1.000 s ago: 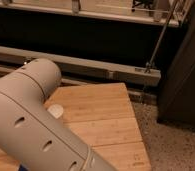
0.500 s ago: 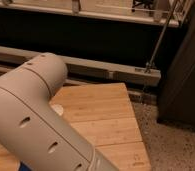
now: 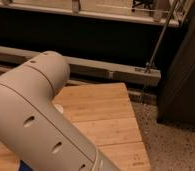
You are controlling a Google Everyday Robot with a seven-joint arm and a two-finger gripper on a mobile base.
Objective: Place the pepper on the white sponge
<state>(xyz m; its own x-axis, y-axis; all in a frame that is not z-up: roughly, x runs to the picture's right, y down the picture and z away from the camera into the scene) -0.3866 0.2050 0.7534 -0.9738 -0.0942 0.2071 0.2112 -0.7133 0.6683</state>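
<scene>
My arm's large grey-white casing [image 3: 36, 125] fills the left and lower part of the camera view. My gripper is out of view, somewhere beyond or below the casing. A small white, rounded sliver [image 3: 58, 108] peeks out at the casing's right edge on the wooden table [image 3: 106, 115]; it may be the white sponge. The pepper is hidden or out of view.
A sliver of bright blue [image 3: 24, 165] shows at the bottom edge under the arm. Behind the table run a metal rail [image 3: 111, 70] and a dark recess. A slanted metal rod [image 3: 161, 40] and a dark cabinet [image 3: 183, 75] stand at the right over speckled floor.
The arm casing has swung up and to the right, covering more of the table and most of the white sliver.
</scene>
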